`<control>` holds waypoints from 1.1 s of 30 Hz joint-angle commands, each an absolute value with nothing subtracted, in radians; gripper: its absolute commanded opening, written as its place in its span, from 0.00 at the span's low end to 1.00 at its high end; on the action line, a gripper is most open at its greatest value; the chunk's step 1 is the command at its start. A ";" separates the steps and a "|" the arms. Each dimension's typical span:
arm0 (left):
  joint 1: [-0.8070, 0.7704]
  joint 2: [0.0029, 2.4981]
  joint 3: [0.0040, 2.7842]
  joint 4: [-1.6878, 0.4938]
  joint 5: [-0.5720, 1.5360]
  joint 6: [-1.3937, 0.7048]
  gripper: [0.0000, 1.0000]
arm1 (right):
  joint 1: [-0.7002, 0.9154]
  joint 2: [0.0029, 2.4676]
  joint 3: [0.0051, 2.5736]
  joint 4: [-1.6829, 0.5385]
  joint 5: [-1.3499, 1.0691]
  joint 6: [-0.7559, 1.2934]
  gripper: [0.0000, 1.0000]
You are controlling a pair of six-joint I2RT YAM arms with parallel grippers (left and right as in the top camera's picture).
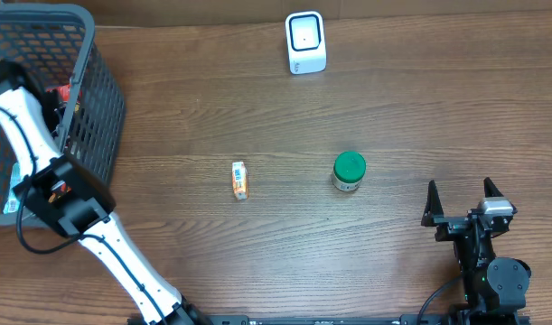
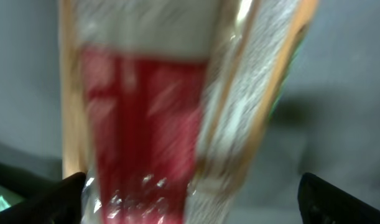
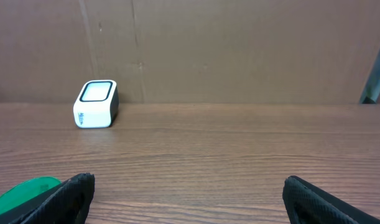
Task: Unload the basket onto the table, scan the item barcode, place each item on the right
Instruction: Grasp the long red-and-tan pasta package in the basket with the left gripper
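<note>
Overhead view: the whole tabletop (image 1: pixel 393 108) shows, with a dark mesh basket (image 1: pixel 95 108) at its far left corner and the left arm (image 1: pixel 27 126) reaching over the rim into it.
Overhead only: a small orange-and-white carton (image 1: pixel 239 181) lies near the middle, well apart from the basket. No wrist camera catches it.
Left wrist view only: a red-and-white packet (image 2: pixel 140 118) in clear wrap fills the frame, blurred and very close. From above it is little more than a red fleck behind the mesh.
Right wrist view: a low look across the wood to a brown wall (image 3: pixel 239 50), of which the overhead shows only a strip.
Seen in two views: the white scanner (image 1: pixel 304 42) at the far edge, and the green-lidded jar (image 1: pixel 349 171), of which the right wrist catches only a sliver of lid.
Left claw (image 2: pixel 193 199): fingers spread wide at both lower corners. The packet sits between them, clear of the right finger. Contact with the left one cannot be told.
Right claw (image 1: pixel 460 194): spread wide, holding nothing, low at the near right, well apart from the jar.
Task item: the packet, inside the basket and far from the scanner.
Count: two arms, two claws, one basket, one scanner, one carton, one jar, several packets in the basket.
</note>
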State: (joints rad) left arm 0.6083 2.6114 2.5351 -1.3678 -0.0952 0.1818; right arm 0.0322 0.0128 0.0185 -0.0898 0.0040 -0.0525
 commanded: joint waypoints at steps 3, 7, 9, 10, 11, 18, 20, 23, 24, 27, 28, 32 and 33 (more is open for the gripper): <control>0.582 2.650 2.558 -1.336 -0.168 0.160 1.00 | 0.027 0.003 0.007 -0.083 0.005 -0.054 1.00; 0.583 2.649 2.604 -1.334 -0.170 0.166 1.00 | 0.027 0.003 0.007 -0.083 0.005 -0.054 1.00; 0.588 2.648 2.614 -1.332 -0.189 0.172 1.00 | 0.027 0.003 0.008 -0.083 0.005 -0.054 1.00; 0.591 2.649 2.614 -1.332 -0.202 0.172 1.00 | 0.027 0.003 0.007 -0.083 0.005 -0.054 1.00; 0.595 2.649 2.614 -1.332 -0.208 0.172 1.00 | 0.027 0.003 0.008 -0.083 0.005 -0.054 1.00; 0.622 2.649 2.542 -1.304 -0.142 0.215 1.00 | 0.027 0.003 0.008 -0.083 0.005 -0.054 1.00; 0.626 2.649 2.507 -1.288 -0.150 0.226 1.00 | 0.027 0.003 0.008 -0.083 0.005 -0.054 1.00; 0.634 2.649 2.436 -1.250 -0.143 0.226 1.00 | 0.027 0.003 0.008 -0.083 0.005 -0.054 1.00; 0.635 2.649 2.413 -1.239 -0.136 0.226 1.00 | 0.027 0.003 0.008 -0.083 0.005 -0.054 1.00; 0.635 2.649 2.352 -1.215 -0.134 0.235 0.95 | 0.027 0.003 0.007 -0.083 0.005 -0.054 1.00; 0.635 2.649 2.337 -1.210 -0.134 0.243 0.90 | 0.027 0.003 0.008 -0.083 0.005 -0.054 1.00; 0.635 2.648 2.329 -1.211 -0.126 0.250 0.45 | 0.027 0.003 0.007 -0.083 0.005 -0.054 1.00; 0.633 2.648 2.336 -1.218 -0.116 0.250 0.42 | 0.027 0.003 0.008 -0.083 0.005 -0.054 1.00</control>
State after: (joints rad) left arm 0.6300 2.5671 2.3943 -1.1919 -0.1169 0.2218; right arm 0.0326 0.0128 0.0185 -0.0895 0.0044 -0.0525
